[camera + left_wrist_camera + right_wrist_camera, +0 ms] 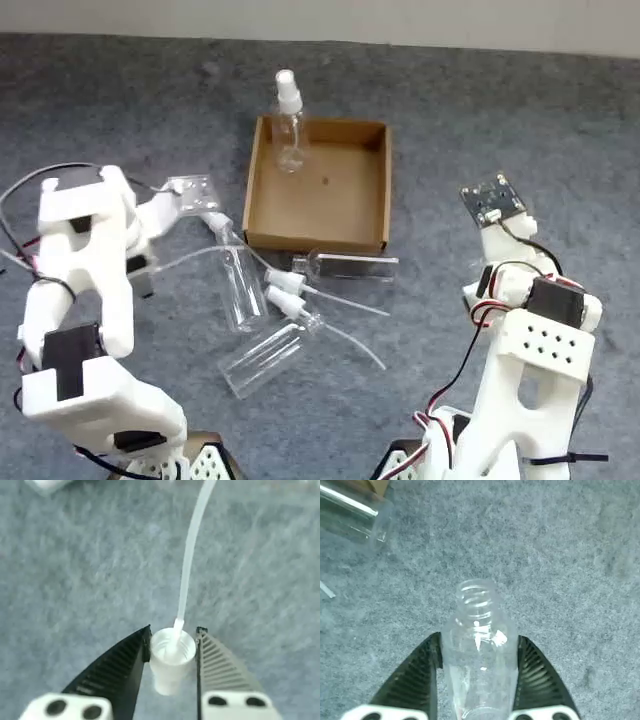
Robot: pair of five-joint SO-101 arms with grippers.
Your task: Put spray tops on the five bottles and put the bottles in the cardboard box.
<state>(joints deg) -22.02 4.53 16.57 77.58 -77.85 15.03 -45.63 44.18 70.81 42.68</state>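
Grey carpet (pixel 500 100) covers the table. The left gripper (pixel 172 636) is clamped on a white spray top (pixel 170 657), left of the cardboard box (pixel 385 190), with the dip tube (pixel 187 565) pointing away over the carpet. The right gripper (pixel 479 645) squeezes a clear uncapped bottle (pixel 479 625) by its body, neck open. One capped bottle (pixel 289 130) stands in the box's far left corner. Just near of the box lie what look like three bare bottles (pixel 240 285) and three loose spray tops (pixel 283 283), tubes trailing right.
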